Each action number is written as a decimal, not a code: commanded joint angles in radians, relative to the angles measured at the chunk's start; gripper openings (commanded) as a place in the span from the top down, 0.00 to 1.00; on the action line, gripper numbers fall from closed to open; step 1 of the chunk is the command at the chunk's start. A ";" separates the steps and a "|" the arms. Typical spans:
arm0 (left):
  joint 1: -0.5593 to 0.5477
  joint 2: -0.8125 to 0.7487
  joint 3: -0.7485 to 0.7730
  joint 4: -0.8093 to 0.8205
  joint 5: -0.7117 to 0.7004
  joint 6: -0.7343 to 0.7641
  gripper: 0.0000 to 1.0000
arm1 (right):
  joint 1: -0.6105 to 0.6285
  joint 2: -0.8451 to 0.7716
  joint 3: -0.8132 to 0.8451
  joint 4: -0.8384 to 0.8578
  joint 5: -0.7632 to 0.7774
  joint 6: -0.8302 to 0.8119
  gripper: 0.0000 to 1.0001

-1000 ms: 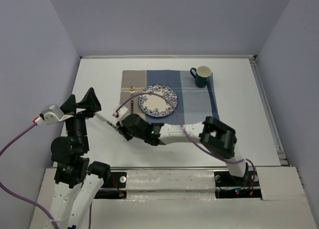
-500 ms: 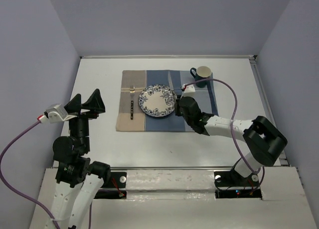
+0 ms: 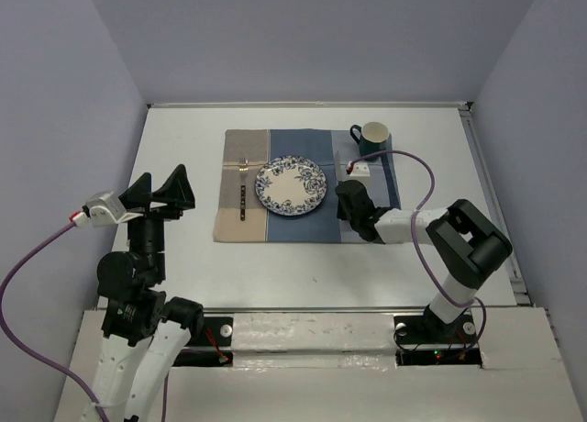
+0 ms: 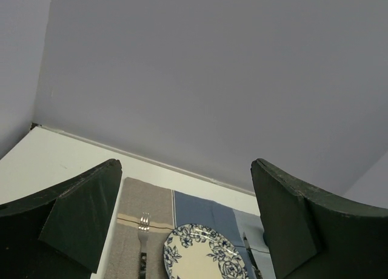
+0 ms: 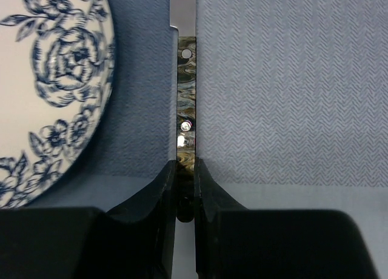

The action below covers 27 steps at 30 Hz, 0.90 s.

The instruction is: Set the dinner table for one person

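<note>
On the white dinner table (image 3: 183, 138) lies a blue-and-tan placemat (image 3: 367, 188). On it are a blue floral plate (image 3: 291, 185), a fork (image 3: 242, 188) left of the plate and a dark green mug (image 3: 371, 139) at the far right corner. My right gripper (image 3: 353, 200) is low over the placemat just right of the plate. In the right wrist view it (image 5: 185, 176) is shut on the dark marbled handle of a knife (image 5: 185, 97), which points away beside the plate (image 5: 54, 67). My left gripper (image 3: 160, 191) is raised, open and empty (image 4: 188, 224).
The left wrist view looks across the table at the fork (image 4: 143, 230), the plate (image 4: 203, 255) and the grey back wall. A raised rail (image 3: 486, 193) runs along the table's right edge. The right arm's purple cable (image 3: 417, 165) loops over the placemat's right side.
My right gripper swung with the knife from the plate's near left to its right side and came down low over the placemat. My left gripper barely moved.
</note>
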 commanded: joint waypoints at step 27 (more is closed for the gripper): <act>-0.008 0.005 -0.007 0.046 0.010 0.004 0.01 | -0.043 0.053 0.066 0.014 0.019 0.039 0.71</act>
